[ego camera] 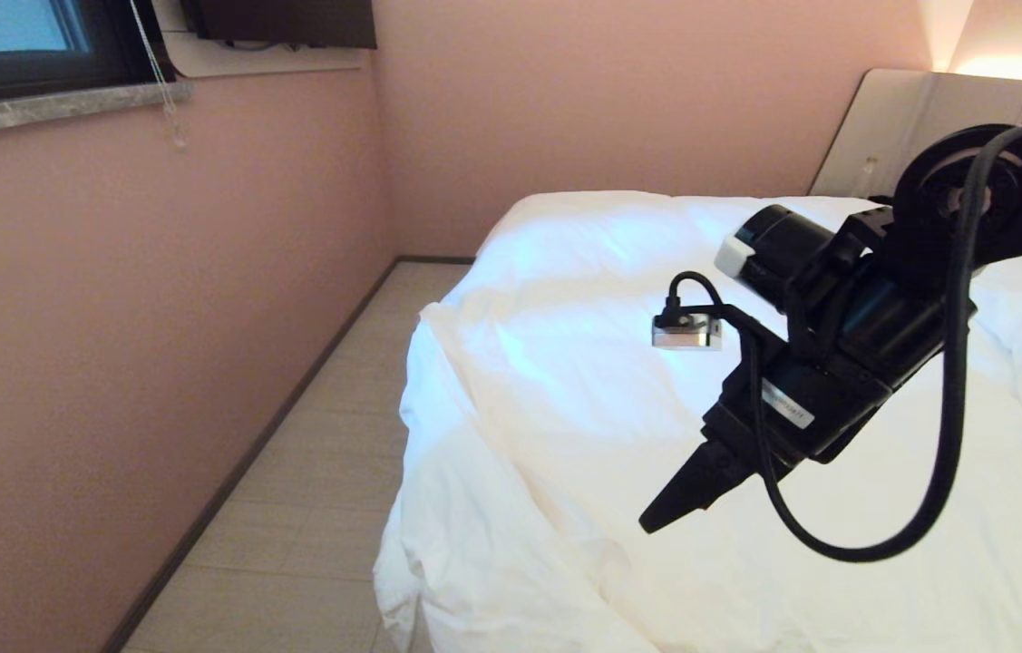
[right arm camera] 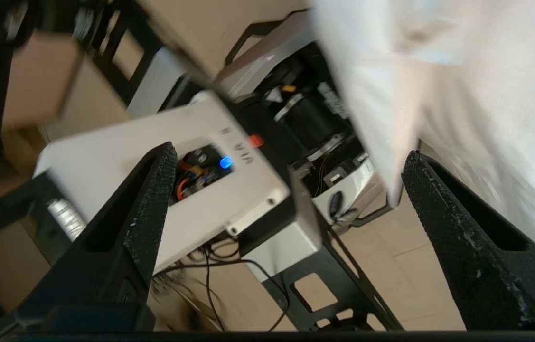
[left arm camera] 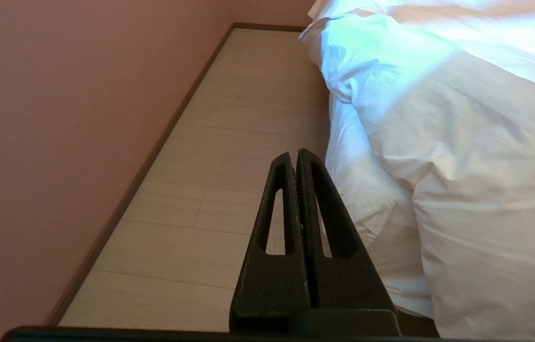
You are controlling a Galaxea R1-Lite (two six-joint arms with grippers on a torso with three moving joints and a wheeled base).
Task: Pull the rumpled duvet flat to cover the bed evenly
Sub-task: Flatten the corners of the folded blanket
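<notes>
The head view looks forward and down from above the bed's point(ego camera: 474, 272) near corner, taking in the duvet point(ego camera: 565, 408), the floor strip point(ego camera: 311, 490) and the pink wall point(ego camera: 157, 317). The left wrist view sits low beside the bed's side edge, facing along that same floor strip point(left arm camera: 229, 142) past the left gripper point(left arm camera: 294, 156), close to the hanging duvet. The right wrist view points back toward the robot's own base point(right arm camera: 210, 190), duvet edge close alongside.
</notes>
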